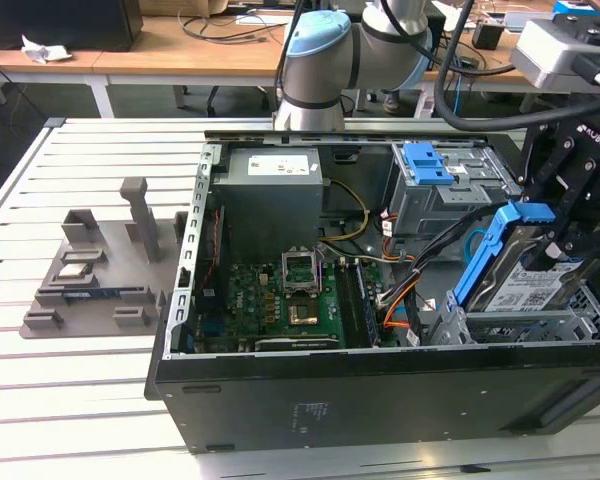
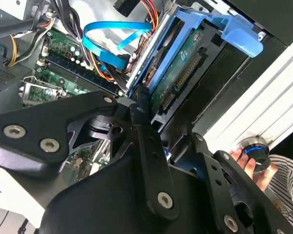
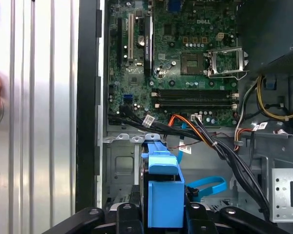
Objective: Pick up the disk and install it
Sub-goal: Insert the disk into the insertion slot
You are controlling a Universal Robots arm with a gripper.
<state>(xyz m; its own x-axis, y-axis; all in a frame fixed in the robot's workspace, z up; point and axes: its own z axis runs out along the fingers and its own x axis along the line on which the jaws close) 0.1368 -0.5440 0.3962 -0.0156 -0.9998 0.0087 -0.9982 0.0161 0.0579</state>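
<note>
Leaning downward, jaws clamp the tilted disk [image 1: 528, 290].

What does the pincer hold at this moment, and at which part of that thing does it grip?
The pincer holds the disk, closed on the two sides of its blue carrier rail at the disk's raised end.

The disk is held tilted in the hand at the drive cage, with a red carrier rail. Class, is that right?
No: the rail on the disk is blue, as the exterior view shows; the hand does hold it tilted.
</note>
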